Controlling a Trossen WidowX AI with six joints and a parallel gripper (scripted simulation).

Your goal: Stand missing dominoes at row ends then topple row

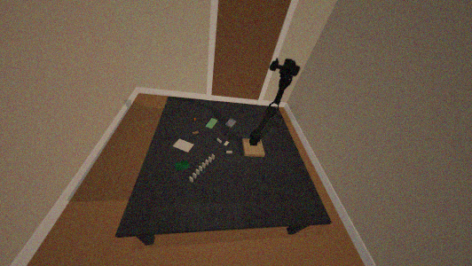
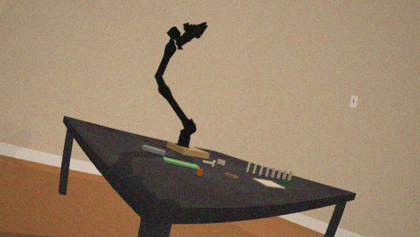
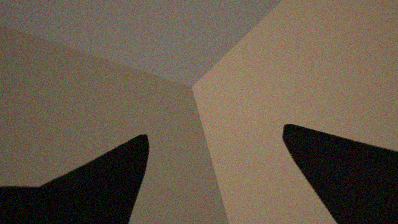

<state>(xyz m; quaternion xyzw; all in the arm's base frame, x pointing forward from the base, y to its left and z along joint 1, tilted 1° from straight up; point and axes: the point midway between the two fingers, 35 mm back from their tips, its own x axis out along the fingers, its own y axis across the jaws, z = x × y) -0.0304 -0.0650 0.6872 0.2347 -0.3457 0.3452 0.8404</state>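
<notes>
Wrist view: our gripper (image 1: 274, 65) (image 2: 205, 25) (image 3: 215, 136), fingers wide apart, nothing held; only walls and ceiling beyond them, no dominoes in view; step judged: placing not begun, next a descent to one loose piece.

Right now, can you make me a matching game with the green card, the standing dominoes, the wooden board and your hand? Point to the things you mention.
1. light green card (image 1: 211, 123) (image 2: 181, 163)
2. standing dominoes (image 1: 201, 168) (image 2: 268, 171)
3. wooden board (image 1: 254, 152) (image 2: 201, 153)
4. hand (image 1: 274, 65) (image 2: 205, 25) (image 3: 215, 136)

A. under the arm's foot
B. open, up high
C. lying flat
D. in a straight row

Pairs: 1-C, 2-D, 3-A, 4-B
</notes>
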